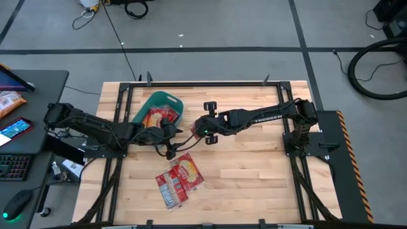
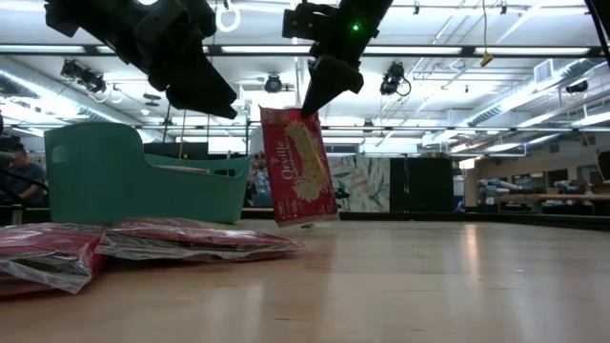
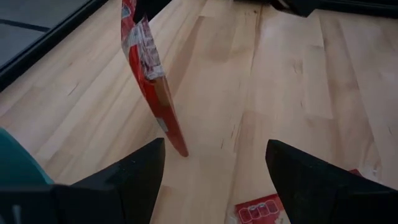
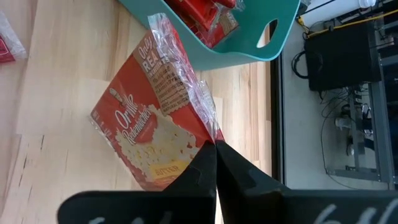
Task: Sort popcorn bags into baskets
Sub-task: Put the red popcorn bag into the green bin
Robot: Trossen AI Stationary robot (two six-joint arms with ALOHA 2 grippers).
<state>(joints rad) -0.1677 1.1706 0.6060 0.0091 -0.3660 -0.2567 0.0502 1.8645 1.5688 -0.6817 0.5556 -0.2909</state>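
A teal basket [image 1: 147,98] stands at the table's far left with red popcorn bags [image 4: 208,15] inside. My right gripper [image 4: 216,149] is shut on one popcorn bag [image 2: 300,167] and holds it in the air beside the basket's near-right corner. My left gripper [image 3: 214,152] stands open just left of that hanging bag [image 3: 152,81], with nothing between its fingers. Several more bags [image 1: 180,178] lie flat in a loose pile on the wood, nearer the front edge. My right gripper pinches the bag's top edge at one corner [image 4: 208,134] between its two shut fingers, where the clear wrap bunches. The fingers slant down from the table's right side. The bag hangs nearly upright below them, its lower end [image 2: 307,221] close over the table.
Black frame rails run along the table's sides [image 1: 114,165]. A dark desk with a phone and keyboard [image 1: 16,127] stands left of the table. Bare wood [image 1: 254,172] lies right of the pile.
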